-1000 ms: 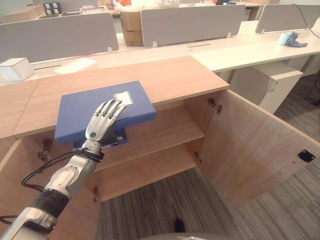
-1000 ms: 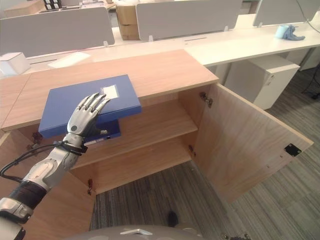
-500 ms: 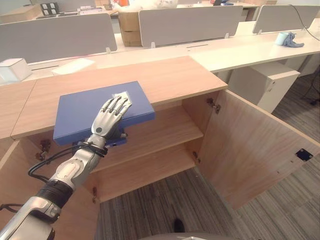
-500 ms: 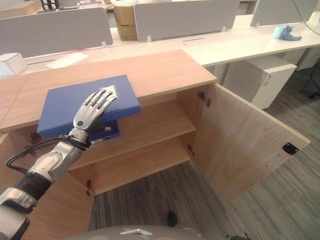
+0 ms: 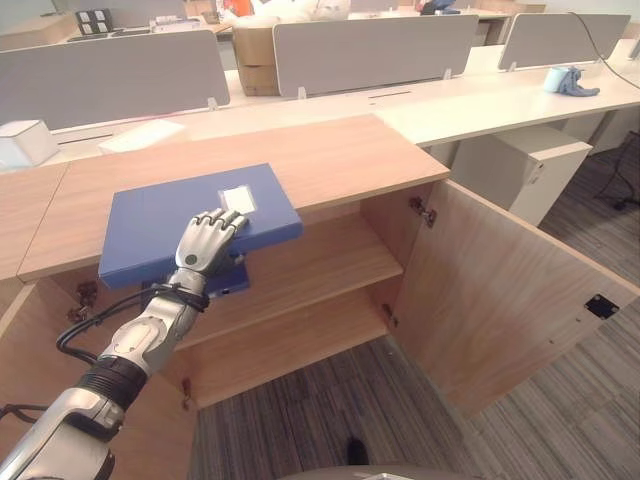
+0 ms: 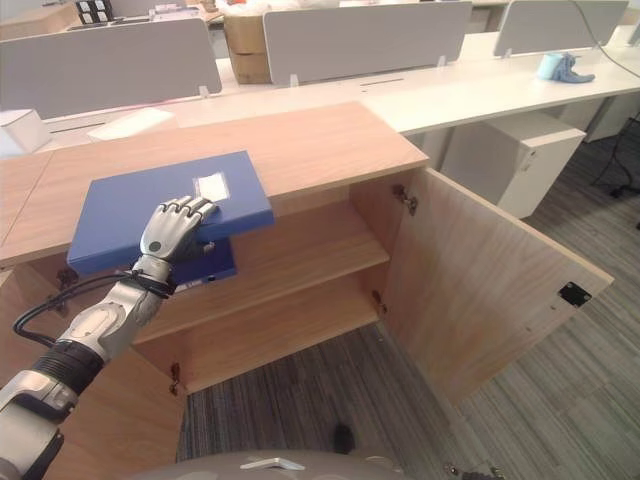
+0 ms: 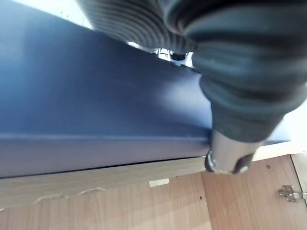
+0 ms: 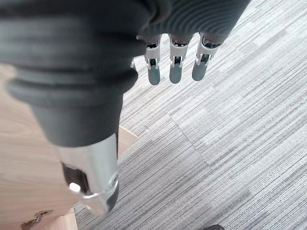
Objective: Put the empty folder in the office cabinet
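The blue folder (image 5: 190, 220) is lying flat on top of the wooden office cabinet (image 5: 340, 160), with its front edge sticking out past the cabinet's edge. The left hand (image 5: 205, 240) sits on that overhanging edge – fingers curled over the cover and the thumb tucked beneath, so it's clamped onto the folder. The cabinet door (image 5: 520, 290) is swung wide open and another blue folder sits on the upper shelf. The right hand (image 8: 175, 57) hangs over the grey carpet (image 8: 240, 143) – fingers loose, holding nothing.

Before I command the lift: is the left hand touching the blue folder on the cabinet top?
Touching. In the left eye view the left hand lies on the blue folder, fingers curled onto its cover by the white label.
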Controlling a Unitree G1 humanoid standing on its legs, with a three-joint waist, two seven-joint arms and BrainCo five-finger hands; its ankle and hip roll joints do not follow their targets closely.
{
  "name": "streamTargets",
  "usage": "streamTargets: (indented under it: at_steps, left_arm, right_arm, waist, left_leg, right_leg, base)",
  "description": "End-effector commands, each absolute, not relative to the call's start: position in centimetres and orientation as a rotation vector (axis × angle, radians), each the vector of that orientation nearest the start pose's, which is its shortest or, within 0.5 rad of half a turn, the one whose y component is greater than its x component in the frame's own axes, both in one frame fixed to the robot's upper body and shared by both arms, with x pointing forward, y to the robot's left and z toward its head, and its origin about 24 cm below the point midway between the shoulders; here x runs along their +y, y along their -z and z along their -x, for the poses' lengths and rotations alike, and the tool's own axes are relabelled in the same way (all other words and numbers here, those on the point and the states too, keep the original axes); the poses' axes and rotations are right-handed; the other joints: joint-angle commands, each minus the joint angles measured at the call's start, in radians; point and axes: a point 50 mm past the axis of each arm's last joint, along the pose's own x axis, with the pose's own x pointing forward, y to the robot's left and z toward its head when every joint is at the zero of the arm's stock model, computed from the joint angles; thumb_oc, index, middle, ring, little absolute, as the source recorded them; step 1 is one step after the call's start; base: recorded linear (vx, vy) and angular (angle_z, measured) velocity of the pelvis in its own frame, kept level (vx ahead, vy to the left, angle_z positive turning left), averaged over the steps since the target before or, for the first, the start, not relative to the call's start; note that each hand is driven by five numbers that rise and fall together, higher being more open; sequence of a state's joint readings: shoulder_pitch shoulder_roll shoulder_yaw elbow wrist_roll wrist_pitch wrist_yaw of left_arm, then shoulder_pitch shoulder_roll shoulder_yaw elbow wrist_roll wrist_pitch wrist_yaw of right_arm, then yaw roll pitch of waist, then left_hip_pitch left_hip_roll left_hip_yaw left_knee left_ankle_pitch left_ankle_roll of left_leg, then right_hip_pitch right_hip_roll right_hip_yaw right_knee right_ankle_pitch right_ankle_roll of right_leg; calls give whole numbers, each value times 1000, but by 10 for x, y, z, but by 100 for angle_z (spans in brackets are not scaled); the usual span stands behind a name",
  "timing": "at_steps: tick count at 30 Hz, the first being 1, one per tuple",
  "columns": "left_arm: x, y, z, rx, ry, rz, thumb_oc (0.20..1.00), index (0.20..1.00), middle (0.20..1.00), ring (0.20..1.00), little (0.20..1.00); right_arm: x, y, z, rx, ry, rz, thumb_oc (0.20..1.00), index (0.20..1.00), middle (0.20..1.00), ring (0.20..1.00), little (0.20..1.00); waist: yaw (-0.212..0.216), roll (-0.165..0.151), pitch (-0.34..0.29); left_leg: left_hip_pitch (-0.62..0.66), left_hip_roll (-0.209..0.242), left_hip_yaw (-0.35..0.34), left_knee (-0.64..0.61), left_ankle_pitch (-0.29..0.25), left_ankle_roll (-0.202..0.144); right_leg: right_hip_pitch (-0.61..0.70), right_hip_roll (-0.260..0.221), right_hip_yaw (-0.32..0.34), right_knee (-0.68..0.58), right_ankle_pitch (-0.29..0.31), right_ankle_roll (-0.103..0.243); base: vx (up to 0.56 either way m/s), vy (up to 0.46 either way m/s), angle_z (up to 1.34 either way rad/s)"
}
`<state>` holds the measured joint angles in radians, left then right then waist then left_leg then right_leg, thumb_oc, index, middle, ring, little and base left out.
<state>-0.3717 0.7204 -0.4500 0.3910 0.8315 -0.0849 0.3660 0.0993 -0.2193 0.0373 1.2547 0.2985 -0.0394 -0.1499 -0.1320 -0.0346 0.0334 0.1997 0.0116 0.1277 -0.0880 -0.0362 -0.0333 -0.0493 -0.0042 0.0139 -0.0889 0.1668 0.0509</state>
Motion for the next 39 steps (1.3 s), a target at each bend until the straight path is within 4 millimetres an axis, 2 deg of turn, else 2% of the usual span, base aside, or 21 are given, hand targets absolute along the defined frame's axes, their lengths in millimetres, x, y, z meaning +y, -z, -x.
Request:
streamTargets:
  at_steps: [1, 9, 12, 14, 18, 19, 20, 21, 22, 23, 24, 26, 28, 33, 34, 37, 38, 39]
  left_arm:
    - [237, -81, -322, -244, 29, -1621, 200, 200, 200, 200, 200]
    - [237, -87, -324, -265, 21, -1634, 200, 200, 200, 200, 200]
    - [233, -97, -328, -304, -3, -1603, 200, 200, 200, 200, 200]
    - [224, -120, -328, -403, -65, -1467, 200, 200, 200, 200, 200]
    - [225, -120, -328, -401, -66, -1466, 200, 200, 200, 200, 200]
    - [221, -136, -326, -463, -118, -1348, 200, 200, 200, 200, 200]
    - [213, -176, -321, -628, -236, -1050, 200, 200, 200, 200, 200]
    - [211, -187, -318, -675, -255, -982, 200, 200, 200, 200, 200]
    - [212, -188, -318, -674, -256, -981, 200, 200, 200, 200, 200]
    - [206, -209, -311, -769, -274, -828, 200, 200, 200, 200, 200]
    - [206, -210, -311, -769, -275, -827, 200, 200, 200, 200, 200]
    - [200, -230, -302, -862, -271, -669, 200, 200, 200, 200, 200]
    - [194, -240, -294, -920, -238, -475, 200, 200, 200, 200, 200]
    - [185, -244, -278, -935, -38, -20, 200, 200, 200, 200, 200]
    - [182, -237, -275, -894, 49, 113, 200, 200, 200, 200, 200]
    - [179, -224, -272, -815, 144, 243, 200, 200, 200, 200, 200]
    - [179, -223, -272, -815, 145, 244, 200, 200, 200, 200, 200]
    - [179, -213, -269, -759, 189, 297, 200, 200, 200, 200, 200]
  right_arm:
    - [-266, 157, -64, 1185, 535, 69, 1000, 1000, 1000, 1000, 1000]
    - [-272, 153, -67, 1152, 576, 53, 1000, 1000, 1000, 1000, 1000]
    - [-274, 153, -66, 1158, 586, 56, 1000, 1000, 1000, 1000, 1000]
    - [-273, 154, -64, 1170, 587, 51, 1000, 1000, 1000, 1000, 1000]
    - [-274, 154, -64, 1170, 586, 53, 1000, 1000, 1000, 1000, 1000]
    - [-271, 155, -66, 1173, 574, 47, 1000, 1000, 1000, 1000, 1000]
    - [-266, 153, -83, 1141, 525, 53, 1000, 1000, 1000, 1000, 1000]
    - [-266, 152, -89, 1126, 517, 57, 1000, 1000, 1000, 1000, 1000]
    - [-266, 152, -89, 1126, 517, 59, 1000, 1000, 1000, 1000, 1000]
    - [-264, 147, -109, 1070, 484, 66, 1000, 1000, 1000, 1000, 1000]
    - [-264, 147, -109, 1069, 484, 68, 1000, 1000, 1000, 1000, 1000]
    - [-260, 141, -128, 1013, 446, 82, 1000, 1000, 1000, 1000, 1000]
    - [-257, 136, -144, 965, 409, 96, 1000, 1000, 1000, 1000, 1000]
    - [-250, 120, -182, 862, 334, 121, 1000, 1000, 1000, 1000, 1000]
    - [-248, 109, -201, 803, 303, 127, 1000, 1000, 1000, 1000, 1000]
    - [-248, 90, -229, 710, 263, 137, 1000, 1000, 1000, 1000, 1000]
    - [-248, 90, -229, 710, 262, 138, 1000, 1000, 1000, 1000, 1000]
    - [-249, 71, -250, 627, 236, 142, 1000, 1000, 1000, 1000, 1000]
  waist:
    - [-34, -15, 0]
    - [-36, -22, 6]
    - [-35, -24, 10]
    - [-28, -27, 11]
    - [-31, -27, 11]
    - [-25, -28, 9]
    - [-14, -28, 5]
    - [-12, -27, 4]
    - [-13, -26, 5]
    - [-8, -24, 5]
    - [-8, -23, 5]
    - [-5, -20, 8]
    - [-1, -17, 10]
    - [17, -13, 19]
    - [26, -14, 25]
    - [42, -16, 30]
    - [42, -15, 30]
    - [53, -16, 31]
  left_leg:
    - [-4, 4, -16, 1, -112, -19]
    - [-19, 0, -5, 1, -108, -20]
    - [-26, -2, -2, 1, -104, -20]
    - [-29, -5, -7, 1, -101, -18]
    - [-28, -6, -8, 1, -101, -18]
    - [-27, -9, -13, 1, -100, -17]
    - [-24, -18, -29, 1, -92, -12]
    - [-24, -20, -32, 1, -91, -10]
    - [-24, -20, -32, 1, -91, -10]
    - [-25, -29, -34, 1, -87, -6]
    - [-25, -29, -34, 1, -87, -5]
    - [-23, -38, -38, 1, -84, 1]
    - [-18, -52, -41, 1, -83, 9]
    - [1, -79, -48, 1, -77, 30]
    - [8, -88, -51, 1, -74, 37]
    - [19, -99, -51, 1, -74, 46]
    - [20, -99, -51, 1, -74, 46]
    - [26, -103, -53, 1, -74, 51]
  right_leg:
    - [18, -67, 1, 2, -53, 128]
    - [-1, -72, 1, 2, -39, 139]
    - [-9, -75, -2, 2, -34, 144]
    - [-7, -81, -9, 2, -32, 144]
    - [-7, -82, -10, 2, -32, 144]
    - [-3, -85, -15, 2, -29, 144]
    - [-2, -93, -21, 2, -18, 144]
    - [-3, -94, -23, 2, -14, 145]
    - [-3, -94, -23, 2, -14, 145]
    - [-7, -98, -23, 2, 0, 147]
    - [-7, -99, -23, 2, 0, 147]
    - [-13, -103, -24, 2, 13, 150]
    - [-17, -109, -19, 2, 27, 153]
    - [-20, -124, -3, 9, 54, 162]
    - [-23, -131, 6, 15, 68, 167]
    - [-21, -141, 8, 20, 75, 169]
    - [-20, -141, 9, 20, 75, 170]
    - [-21, -148, 3, 25, 78, 170]
  base:
    - [0, 0, 0]
    - [-34, 6, -4]
    - [-71, 1, -5]
    - [-71, 2, 0]
    - [-20, 1, 1]
    - [-161, 17, 2]
    - [-201, 26, 1]
    - [-151, 25, -3]
    - [-118, 36, 7]
    - [-79, 28, 5]
    - [-125, 42, 6]
    - [-113, 40, -1]
    - [-117, 56, 5]
    - [-92, 56, -3]
    - [-106, 71, -8]
    - [-71, 45, -5]
    - [-57, 31, 1]
    - [-34, 16, 1]
